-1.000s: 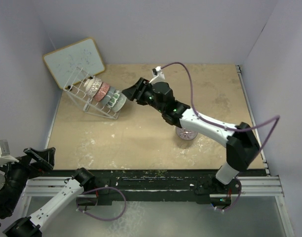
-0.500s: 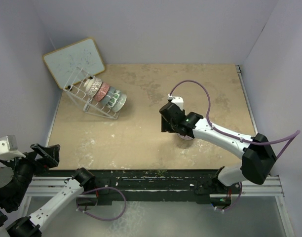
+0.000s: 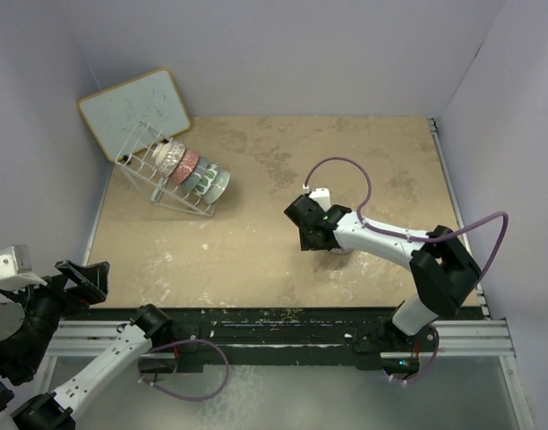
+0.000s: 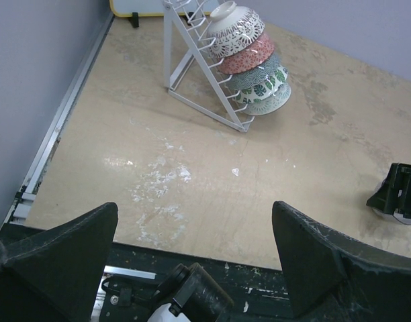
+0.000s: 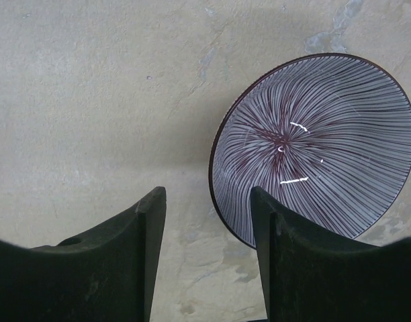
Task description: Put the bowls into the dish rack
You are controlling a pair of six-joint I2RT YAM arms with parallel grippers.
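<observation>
My right jaws are off the rack (image 3: 171, 175), back across the desk (image 3: 256, 260), now spread low over the striped bowl's (image 5: 313, 144) rim.

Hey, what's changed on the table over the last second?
The right arm's tool swung back from the white wire dish rack toward the near right, and is now open at the rim of the purple-striped round bowl, gripping nothing. The five racked bowls stayed put.
</observation>
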